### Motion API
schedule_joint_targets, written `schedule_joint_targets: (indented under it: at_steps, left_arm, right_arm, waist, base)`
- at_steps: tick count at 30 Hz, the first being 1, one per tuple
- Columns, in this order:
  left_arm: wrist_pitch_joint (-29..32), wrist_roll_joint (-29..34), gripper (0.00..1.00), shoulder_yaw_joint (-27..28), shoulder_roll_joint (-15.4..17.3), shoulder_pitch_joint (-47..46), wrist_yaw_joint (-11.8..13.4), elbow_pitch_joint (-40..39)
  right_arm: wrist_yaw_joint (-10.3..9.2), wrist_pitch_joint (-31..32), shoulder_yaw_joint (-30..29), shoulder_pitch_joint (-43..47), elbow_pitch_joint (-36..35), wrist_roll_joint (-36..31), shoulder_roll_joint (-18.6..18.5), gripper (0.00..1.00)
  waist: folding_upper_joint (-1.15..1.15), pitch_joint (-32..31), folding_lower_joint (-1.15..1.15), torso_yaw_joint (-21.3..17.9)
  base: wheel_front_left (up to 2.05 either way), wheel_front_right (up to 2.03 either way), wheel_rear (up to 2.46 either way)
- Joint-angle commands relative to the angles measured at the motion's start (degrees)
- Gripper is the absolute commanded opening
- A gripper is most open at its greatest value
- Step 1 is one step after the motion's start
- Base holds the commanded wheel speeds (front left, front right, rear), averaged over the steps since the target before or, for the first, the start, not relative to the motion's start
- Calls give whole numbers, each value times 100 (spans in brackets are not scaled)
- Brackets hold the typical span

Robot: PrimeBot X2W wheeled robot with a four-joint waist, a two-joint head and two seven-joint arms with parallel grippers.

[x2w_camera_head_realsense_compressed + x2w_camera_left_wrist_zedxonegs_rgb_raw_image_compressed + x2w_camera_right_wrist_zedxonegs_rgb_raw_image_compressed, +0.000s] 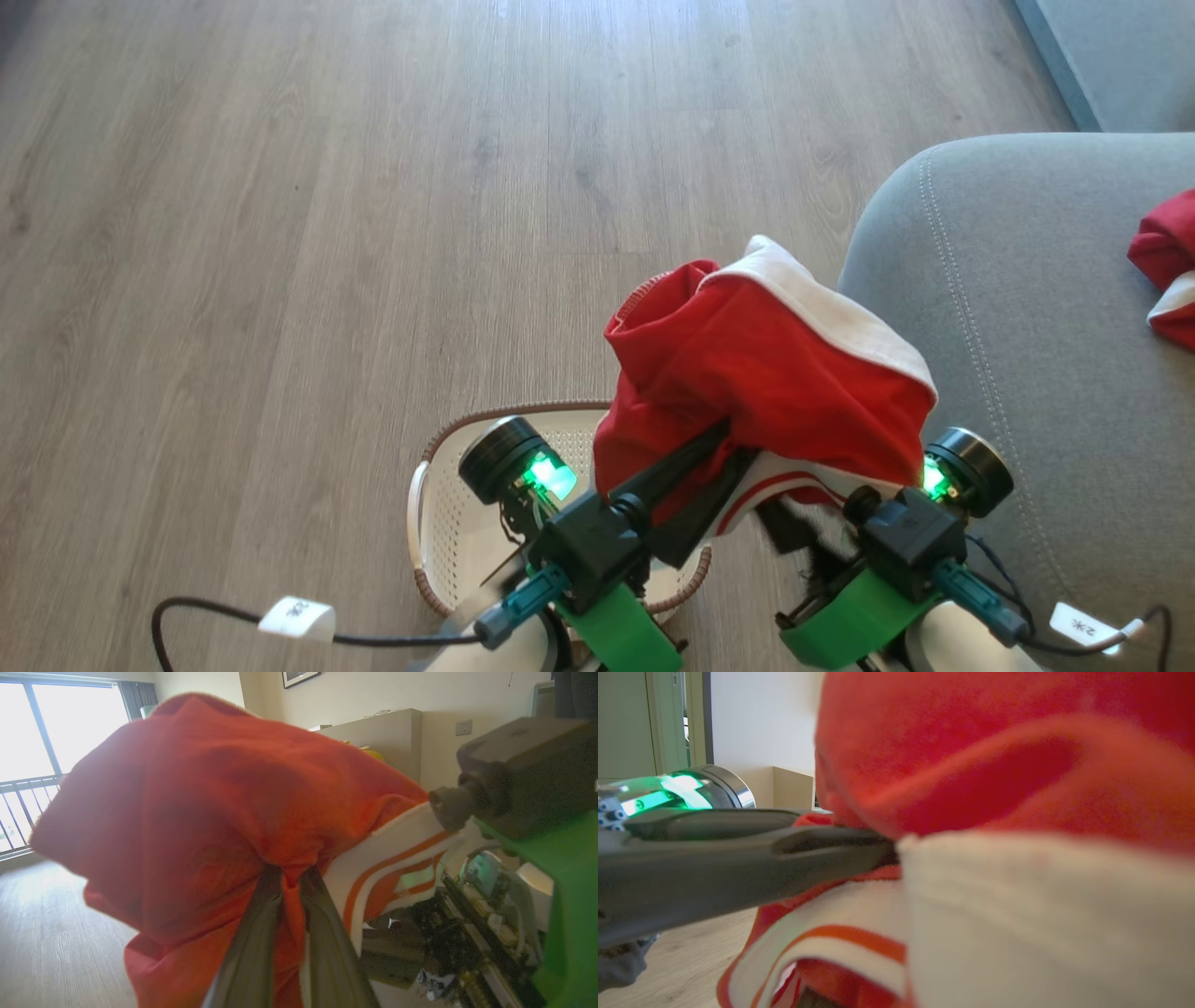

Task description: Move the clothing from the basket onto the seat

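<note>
The cream perforated plastic basket (448, 537) sits low left. Above it the left gripper (290, 877) pinches a bunched fold of the soft red white-trimmed garment (766, 373), raised beside the grey upholstered seat (1027, 392). The garment looks light and limp, likely to sag (bunched folds hold best). The right gripper (808, 527) is buried in the fabric, so I cannot tell how its jaws stand. The white cable tags (297, 616) are unreadable.

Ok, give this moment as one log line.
left tool: shut on red garment | right tool: under garment, jaws can't be told | garment: held above basket, beside seat
</note>
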Motion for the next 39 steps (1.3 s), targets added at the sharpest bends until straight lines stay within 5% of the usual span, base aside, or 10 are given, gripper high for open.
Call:
schedule_joint_targets:
  at_steps: [1,10,12,13,39]
  left_arm:
    - [-55,-68,0,201,-29,-210,-5,-169]
    - [-55,-67,5,359,-29,-111,80,-50]
    - [-55,-52,76,396,-29,-118,120,-43]
    - [-55,-47,100,409,-29,-123,134,-42]
    - [-55,276,100,774,-29,188,72,700]
  right_arm:
    - [-1,-12,44,-236,-187,30,34,0]
    - [-1,-12,-84,-171,-295,287,80,0]
    - [-1,-12,-119,-169,-311,343,93,0]
    - [-1,-12,-144,-167,-320,373,104,0]
    - [-1,-12,-1191,-290,-669,595,73,0]
  waist:
    - [0,-2,0,6]
    - [0,8,0,-3]
    - [0,22,0,-12]
    - [0,29,0,-15]
    - [0,73,0,-23]
  base:
    - [0,0,0]
    - [0,0,0]
    - [0,0,0]
    - [0,0,0]
    - [0,0,0]
